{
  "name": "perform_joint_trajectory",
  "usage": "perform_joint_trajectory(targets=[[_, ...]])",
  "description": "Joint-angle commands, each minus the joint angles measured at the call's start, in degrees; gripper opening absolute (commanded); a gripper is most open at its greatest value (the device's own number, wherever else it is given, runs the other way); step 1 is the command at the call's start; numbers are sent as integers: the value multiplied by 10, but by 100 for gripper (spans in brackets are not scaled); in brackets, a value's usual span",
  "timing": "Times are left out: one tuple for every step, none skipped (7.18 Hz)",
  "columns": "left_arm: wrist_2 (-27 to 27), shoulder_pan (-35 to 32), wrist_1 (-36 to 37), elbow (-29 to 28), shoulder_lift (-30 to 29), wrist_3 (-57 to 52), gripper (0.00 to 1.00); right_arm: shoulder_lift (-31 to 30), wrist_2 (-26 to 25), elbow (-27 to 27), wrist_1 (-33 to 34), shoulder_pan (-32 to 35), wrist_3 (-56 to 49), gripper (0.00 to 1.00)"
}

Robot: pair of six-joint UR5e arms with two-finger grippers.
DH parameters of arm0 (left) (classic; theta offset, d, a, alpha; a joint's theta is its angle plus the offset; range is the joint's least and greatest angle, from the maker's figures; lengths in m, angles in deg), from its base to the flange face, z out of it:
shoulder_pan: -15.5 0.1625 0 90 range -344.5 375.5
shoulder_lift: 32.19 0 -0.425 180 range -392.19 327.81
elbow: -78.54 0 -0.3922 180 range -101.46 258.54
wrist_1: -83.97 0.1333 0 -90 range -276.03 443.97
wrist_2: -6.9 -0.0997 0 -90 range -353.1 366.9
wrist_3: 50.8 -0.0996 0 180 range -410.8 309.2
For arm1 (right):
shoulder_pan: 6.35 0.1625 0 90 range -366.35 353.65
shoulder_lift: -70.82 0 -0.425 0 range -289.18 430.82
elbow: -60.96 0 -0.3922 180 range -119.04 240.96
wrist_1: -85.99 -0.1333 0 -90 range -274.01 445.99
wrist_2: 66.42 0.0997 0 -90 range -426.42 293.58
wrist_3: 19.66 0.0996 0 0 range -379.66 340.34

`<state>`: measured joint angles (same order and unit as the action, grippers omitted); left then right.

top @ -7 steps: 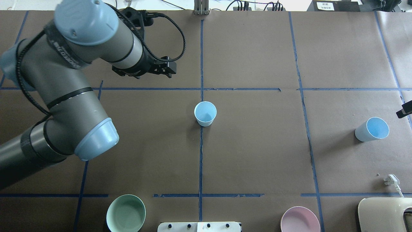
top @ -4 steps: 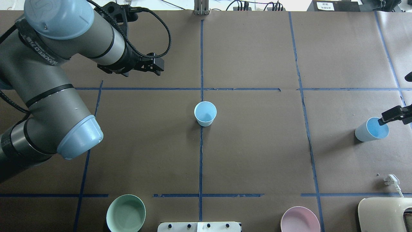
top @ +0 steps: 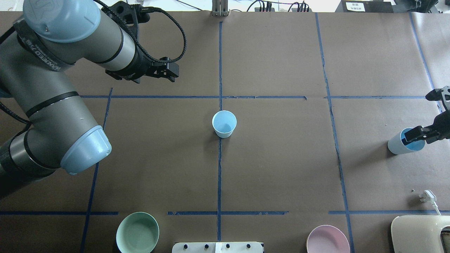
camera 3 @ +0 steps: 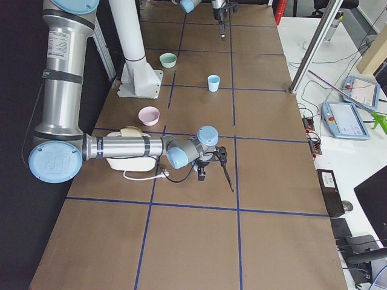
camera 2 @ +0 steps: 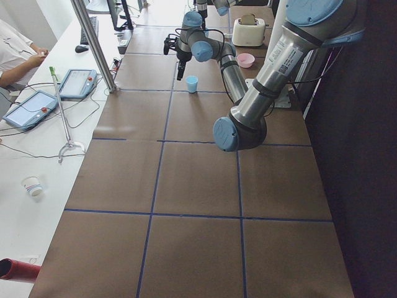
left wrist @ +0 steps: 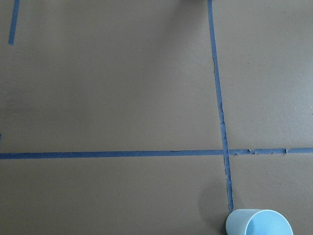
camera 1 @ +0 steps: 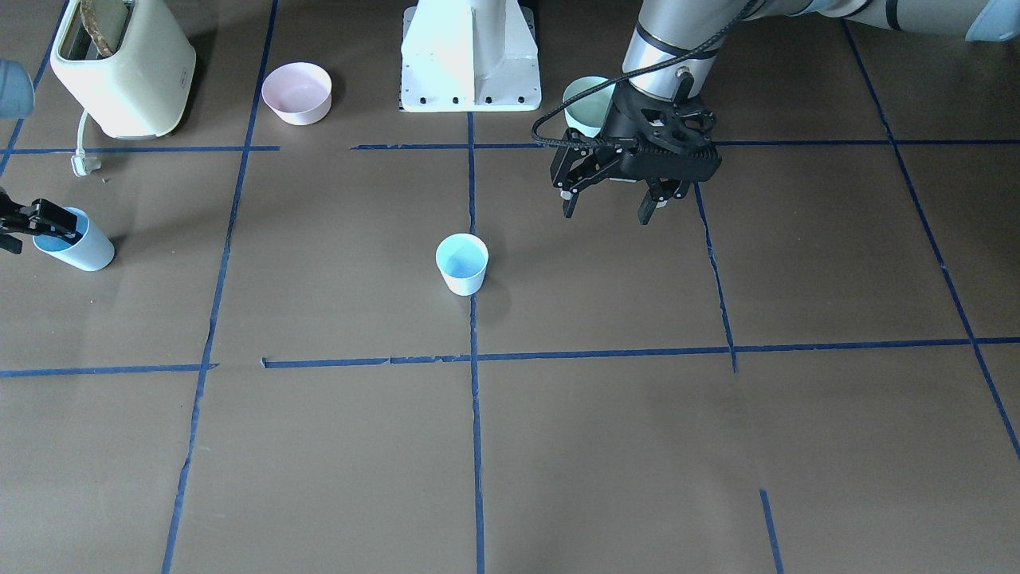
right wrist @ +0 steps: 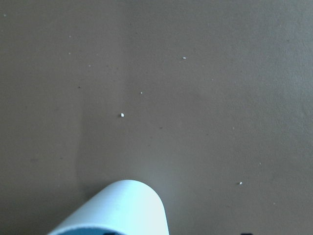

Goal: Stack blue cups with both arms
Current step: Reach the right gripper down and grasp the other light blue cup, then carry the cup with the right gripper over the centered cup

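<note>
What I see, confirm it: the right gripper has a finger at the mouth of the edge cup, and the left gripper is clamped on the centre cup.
Not clamped: the front-facing view shows the left gripper hanging open, clear of the centre cup. The rest stands.

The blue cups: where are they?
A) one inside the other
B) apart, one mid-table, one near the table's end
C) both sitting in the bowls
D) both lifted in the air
B: the middle cup stands alone, and the end cup sits far off, at the right gripper.
</note>
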<state>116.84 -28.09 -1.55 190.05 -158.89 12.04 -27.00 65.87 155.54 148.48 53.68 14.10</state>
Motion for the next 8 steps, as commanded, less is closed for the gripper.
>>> perform_joint_trajectory(targets=[[0,0,0,2,1,0,100,5,3,0,-2,-3,1,0],[0,-1,0,2,2,0,100,4,11,27,0,-3,2,0],[2,-6,-3,2,8,0,100,4,16,83,9,-3,2,0],[4,-17,-9,4,19,-4,100,9,17,128,24,-11,3,0],[4,-29,-8,11,23,-37,100,74,32,158,99,-14,37,0],[9,-34,-10,23,48,-43,100,179,35,162,176,-31,108,0],[34,-56,-9,33,66,-68,100,256,28,158,204,-76,188,0],[66,-82,-10,44,113,-129,100,313,1,149,205,-117,271,0]])
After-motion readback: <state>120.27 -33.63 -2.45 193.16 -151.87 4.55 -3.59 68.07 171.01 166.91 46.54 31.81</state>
